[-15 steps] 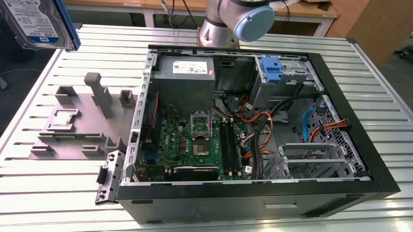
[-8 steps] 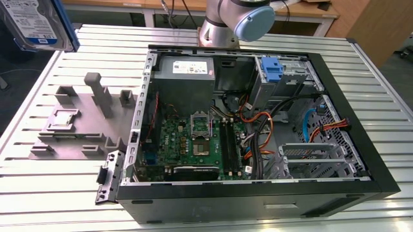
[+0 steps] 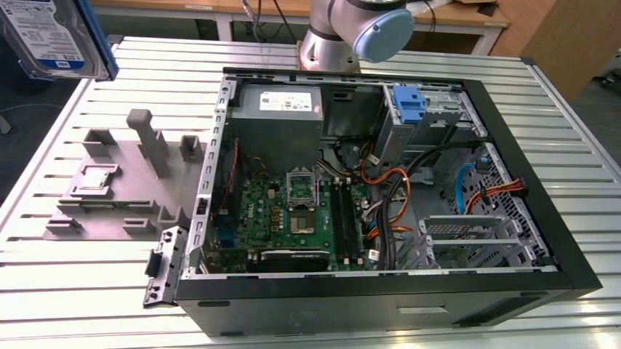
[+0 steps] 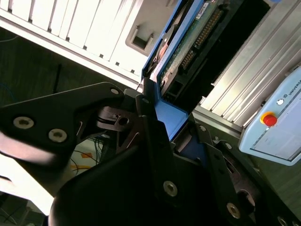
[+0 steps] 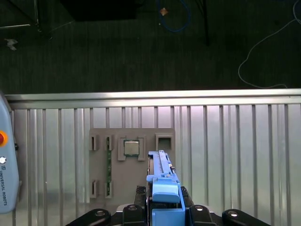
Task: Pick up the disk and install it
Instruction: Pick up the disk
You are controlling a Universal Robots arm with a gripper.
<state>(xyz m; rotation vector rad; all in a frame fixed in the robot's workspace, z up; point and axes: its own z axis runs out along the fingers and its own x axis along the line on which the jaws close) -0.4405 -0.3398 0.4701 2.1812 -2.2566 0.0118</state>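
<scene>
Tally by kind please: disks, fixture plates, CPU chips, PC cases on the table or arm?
disk: 1, clamped in the pincer
fixture plate: 1
CPU chip: 1, on that plate
computer case: 1, open
Total: 4

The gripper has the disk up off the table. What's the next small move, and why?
Probably carry the disk sideways toward the exterior view's right, to above the open computer case. The gripper is shut on it, and the disk hangs high at the exterior view's left, beyond the grey fixture and well apart from the case.
</scene>
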